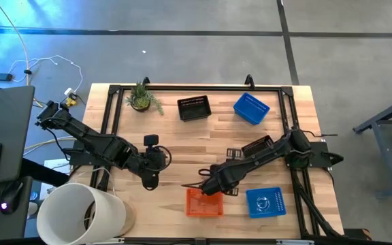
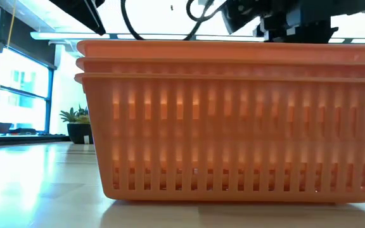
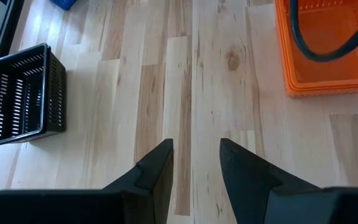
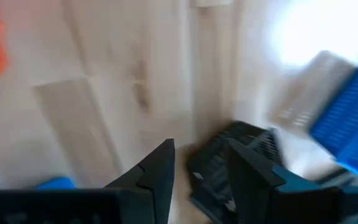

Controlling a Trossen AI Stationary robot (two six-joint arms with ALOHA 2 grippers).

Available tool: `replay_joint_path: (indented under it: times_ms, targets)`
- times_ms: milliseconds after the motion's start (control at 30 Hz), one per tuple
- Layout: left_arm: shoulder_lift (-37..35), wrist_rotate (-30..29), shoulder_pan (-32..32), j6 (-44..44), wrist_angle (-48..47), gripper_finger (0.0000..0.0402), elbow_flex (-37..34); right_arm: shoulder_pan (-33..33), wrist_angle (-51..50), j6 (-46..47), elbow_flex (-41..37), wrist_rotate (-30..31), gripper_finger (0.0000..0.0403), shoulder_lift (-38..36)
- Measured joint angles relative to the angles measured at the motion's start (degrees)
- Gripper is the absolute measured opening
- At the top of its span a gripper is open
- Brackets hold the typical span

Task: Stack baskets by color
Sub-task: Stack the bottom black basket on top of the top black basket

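Three orange rims nested, black and blue baskets left to gather

Three orange perforated plastic baskets [image 2: 233, 120] sit nested at the table's [image 1: 175, 136] near edge, the low view showing three stacked rims. Off to their side the right pincer [image 1: 206, 185] hangs released, gripping nothing. Beside the stack lies a blue mesh basket [image 1: 265, 202]. The left pincer [image 1: 150, 178], also released and empty, waits near the white cylindrical bucket [image 1: 80, 212]. Farther off, a black slatted basket [image 1: 194, 107] and another blue mesh basket [image 1: 251, 108] rest at the far edge. The black one lies beyond and to the left of the right pincer; either arm looks about equally near.
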Motion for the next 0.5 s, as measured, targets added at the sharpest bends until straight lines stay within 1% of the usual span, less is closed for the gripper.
replay_joint_path:
  times_ms: [100, 267, 367, 500]
  targets:
    - [0.0, 0.0, -0.02, 0.0, 0.0, 0.0117, 0.0, 0.87, -0.9, 1.11, -0.15, 3.87, 0.0124, -0.02]
    - [0.0, 0.0, 0.0, 0.0, 0.0, 0.0117, 0.0, 1.9, -1.06, 0.14, -1.75, 6.75, 0.0124, -0.36]
    - [0.0, -0.01, -0.01, 0.0, 0.01, 0.0117, 0.01, 2.26, -1.03, 0.22, -5.35, 8.63, 0.0124, -1.89]
    - [0.0, 0.0, 0.0, 0.0, 0.02, 0.0117, 0.0, 2.31, -1.0, 2.2, -11.38, 9.66, 0.0124, -6.02]
